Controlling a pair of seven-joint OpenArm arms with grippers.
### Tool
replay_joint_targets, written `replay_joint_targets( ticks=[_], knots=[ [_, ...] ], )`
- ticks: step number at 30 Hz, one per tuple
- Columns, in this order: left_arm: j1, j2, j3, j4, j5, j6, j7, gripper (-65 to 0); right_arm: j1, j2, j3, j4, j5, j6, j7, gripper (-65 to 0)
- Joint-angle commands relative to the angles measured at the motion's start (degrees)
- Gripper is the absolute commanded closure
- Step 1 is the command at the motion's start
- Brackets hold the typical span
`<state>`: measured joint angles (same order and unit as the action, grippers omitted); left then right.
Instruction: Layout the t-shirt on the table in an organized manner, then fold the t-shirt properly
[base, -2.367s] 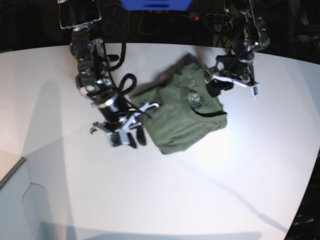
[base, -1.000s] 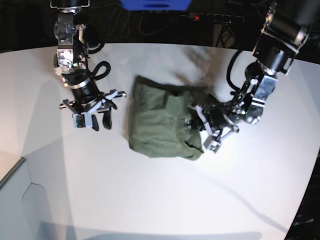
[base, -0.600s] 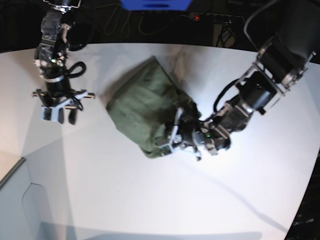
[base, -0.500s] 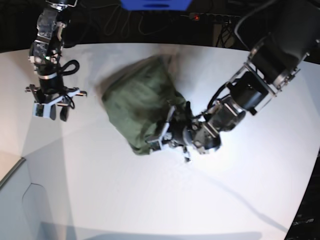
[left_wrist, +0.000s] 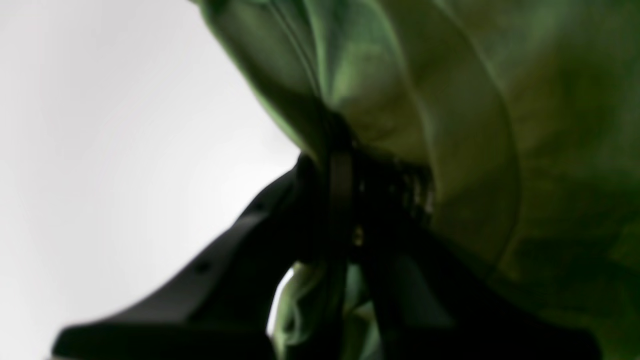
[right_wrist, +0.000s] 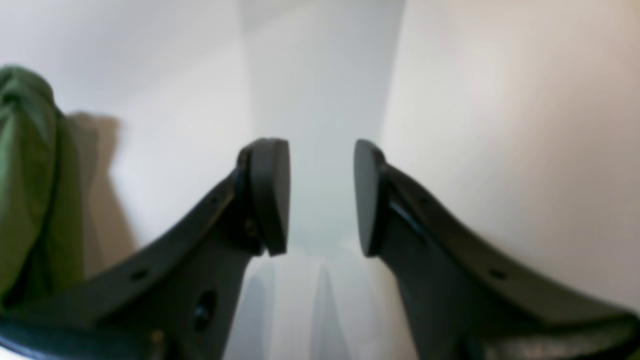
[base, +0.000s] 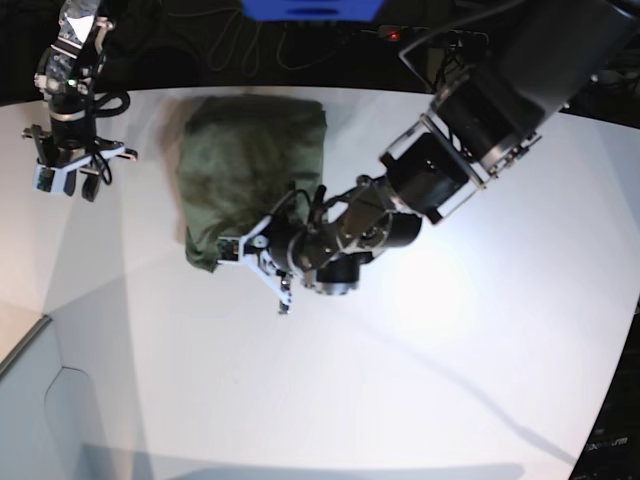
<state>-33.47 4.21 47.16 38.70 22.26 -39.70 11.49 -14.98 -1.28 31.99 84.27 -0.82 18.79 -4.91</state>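
At far left the right gripper (base: 68, 172) hangs over bare table (base: 420, 380), jaws apart and empty. The shirt (base: 250, 160) lies folded fairly flat mid-table toward the far edge, its near edge pinched in the closed left gripper (base: 262, 262). It looks soft, light and limp, so it should drag and crease easily; best taken at a hem or shoulder corners, both grippers pulling apart

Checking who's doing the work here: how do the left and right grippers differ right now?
The left gripper is shut on the t-shirt; the right gripper is open and empty. The left reaches across mid-table; the right hangs off by the table's far corner, apart from the shirt. Both have dark fingers.
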Motion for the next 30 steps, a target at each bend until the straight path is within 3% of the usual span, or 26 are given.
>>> replay_joint_targets(
  ticks=[1, 8, 10, 14, 17, 25, 30],
  knots=[
    [-1.47, 0.85, -0.08, 0.64, 0.55, -0.30, -0.63, -0.2, 0.43, 0.44, 0.14, 1.05, 0.69, 0.25, 1.61, -21.9],
    [-1.56, 1.11, 0.01, 0.64, 2.75, -0.30, -0.19, -1.7, 0.52, -0.79, 0.14, 1.05, 0.69, 0.25, 1.61, -21.9],
    [-2.26, 1.02, -0.26, 0.73, 2.75, -0.30, 0.25, -9.5, 0.52, -0.79, 0.14, 1.05, 0.69, 0.25, 1.61, -21.9],
    [-3.14, 0.67, -0.43, 1.79, 2.40, -0.17, 5.09, -32.6, 0.61, -0.79, 0.14, 1.05, 0.69, 0.25, 1.61, -21.9],
    [-3.23, -0.65, -0.52, 5.21, 2.40, -0.17, 5.09, -43.2, 0.70, -0.79, 0.14, 1.05, 0.69, 0.25, 1.61, -21.9],
    [-3.05, -4.25, -0.61, 18.58, 2.31, -0.17, 5.44, -44.1, 0.61, -2.46, 0.23, 1.14, 0.69, 0.25, 1.61, -21.9],
    [-1.03, -8.30, -3.42, 28.69, 2.31, -0.17, 5.53, -44.1, 0.43, -5.36, 5.59, 4.57, 0.69, 0.25, 1.70, -21.9]
  ],
)
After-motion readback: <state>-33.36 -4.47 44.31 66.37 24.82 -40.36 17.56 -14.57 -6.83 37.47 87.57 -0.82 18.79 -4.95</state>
